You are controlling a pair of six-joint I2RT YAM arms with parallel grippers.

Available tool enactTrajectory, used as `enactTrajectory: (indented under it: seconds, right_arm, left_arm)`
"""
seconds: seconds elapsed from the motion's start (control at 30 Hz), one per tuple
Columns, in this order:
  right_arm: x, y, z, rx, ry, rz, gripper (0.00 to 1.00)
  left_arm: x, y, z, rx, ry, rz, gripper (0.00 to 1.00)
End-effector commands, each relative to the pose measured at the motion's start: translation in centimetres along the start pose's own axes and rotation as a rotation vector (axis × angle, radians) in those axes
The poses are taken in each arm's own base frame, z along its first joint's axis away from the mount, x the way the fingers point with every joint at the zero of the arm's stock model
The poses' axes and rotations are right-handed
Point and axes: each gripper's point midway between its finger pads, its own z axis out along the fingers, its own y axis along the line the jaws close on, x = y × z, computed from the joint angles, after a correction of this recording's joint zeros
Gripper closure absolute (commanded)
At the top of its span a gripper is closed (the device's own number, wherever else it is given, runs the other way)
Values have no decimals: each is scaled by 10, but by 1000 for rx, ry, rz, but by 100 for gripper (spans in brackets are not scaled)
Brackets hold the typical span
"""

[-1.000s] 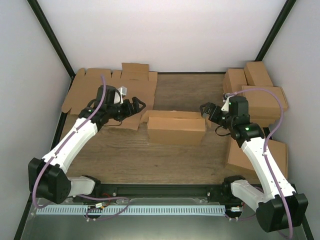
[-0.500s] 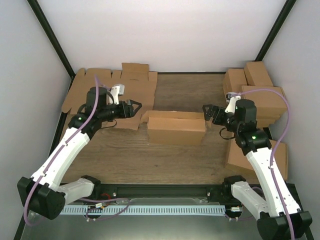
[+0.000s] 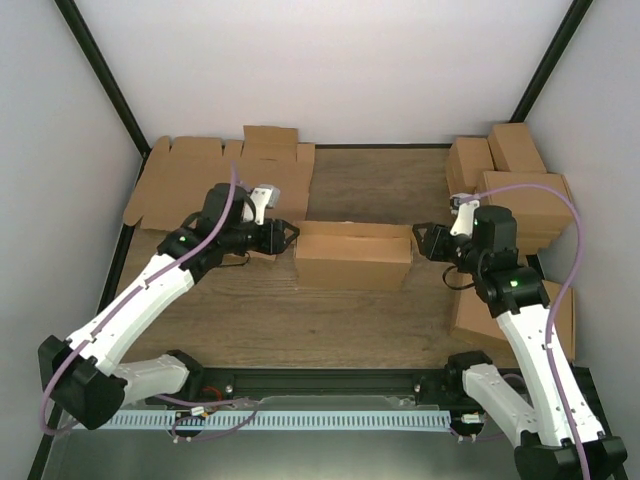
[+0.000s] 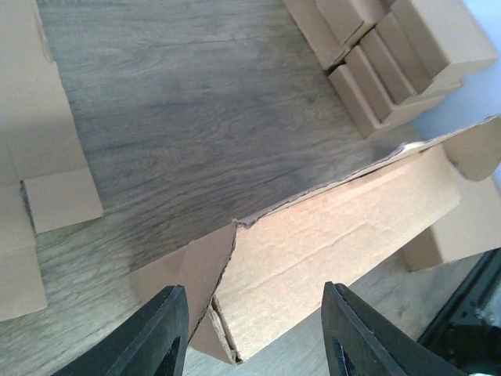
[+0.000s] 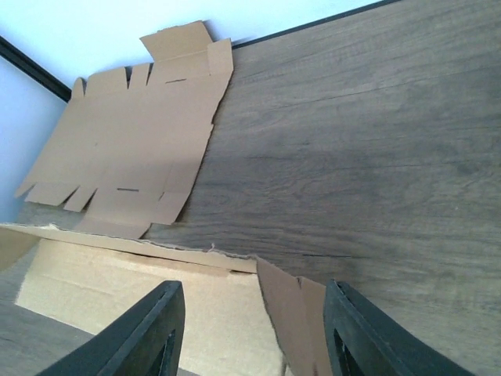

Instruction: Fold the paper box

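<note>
The paper box (image 3: 352, 257), brown and shallow, stands mid-table with its top panel up. My left gripper (image 3: 285, 236) is at its left end, open. In the left wrist view the box's end corner (image 4: 313, 251) and a loose side flap (image 4: 188, 270) lie between the spread fingers (image 4: 160, 333), apart from both. My right gripper (image 3: 419, 243) is at the right end, also open. The right wrist view has the box (image 5: 149, 294) and its end flap (image 5: 291, 309) between the dark fingertips (image 5: 360, 333), with no contact visible.
Flat die-cut cardboard sheets (image 3: 215, 180) lie at the back left, also in the right wrist view (image 5: 129, 133). Several closed cartons (image 3: 510, 175) stand at the back right, another (image 3: 520, 310) beside the right arm. Grey walls enclose the table.
The left gripper has moved inward to the left end of the box, the right one slightly outward at the right end. Both pairs of jaws stand narrower than a second ago.
</note>
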Motion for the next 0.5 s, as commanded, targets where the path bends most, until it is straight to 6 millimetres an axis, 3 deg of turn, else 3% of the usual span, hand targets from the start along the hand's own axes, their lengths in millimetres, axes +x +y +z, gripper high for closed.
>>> enactTrajectory:
  seconds: [0.0, 0.17, 0.47]
  right_arm:
    - [8, 6, -3, -36, 24, -6, 52]
    - [15, 4, 6, -39, 63, -3, 60]
    - [28, -9, 17, 7, 101, 4, 60]
  left_arm:
    - [-5, 6, 1, -108, -1, 70, 52]
    - [1, 8, 9, -147, 29, 86, 61]
    - [5, 7, 18, -149, 62, 82, 66]
